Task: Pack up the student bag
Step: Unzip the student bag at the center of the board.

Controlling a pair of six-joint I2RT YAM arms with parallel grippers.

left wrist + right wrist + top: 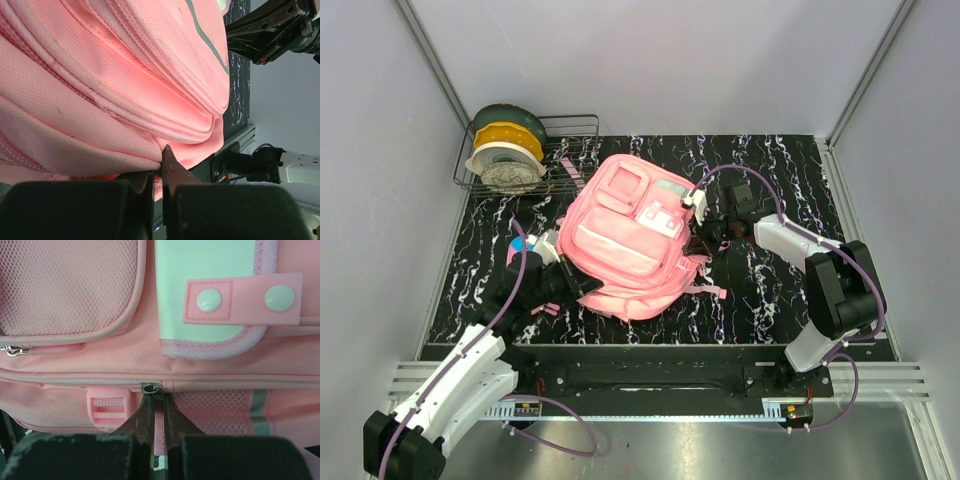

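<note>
The student bag (630,235) is a large pink backpack lying front side up in the middle of the black marbled table. My left gripper (563,272) is at its lower left edge. In the left wrist view the gripper (159,167) is shut on a fold of the bag's pink fabric (100,100). My right gripper (698,235) is at the bag's right side. In the right wrist view it (159,400) is shut on the pink zipper pull just below the metal slider (154,389), beside a pink buckle (106,407) and under the pale clasp patch (210,295).
A wire rack (575,150) with several plates and bowls stands at the back left. A small pink-and-blue item (525,243) lies left of the bag, partly behind my left arm. A pink strap (705,290) trails off the bag's lower right.
</note>
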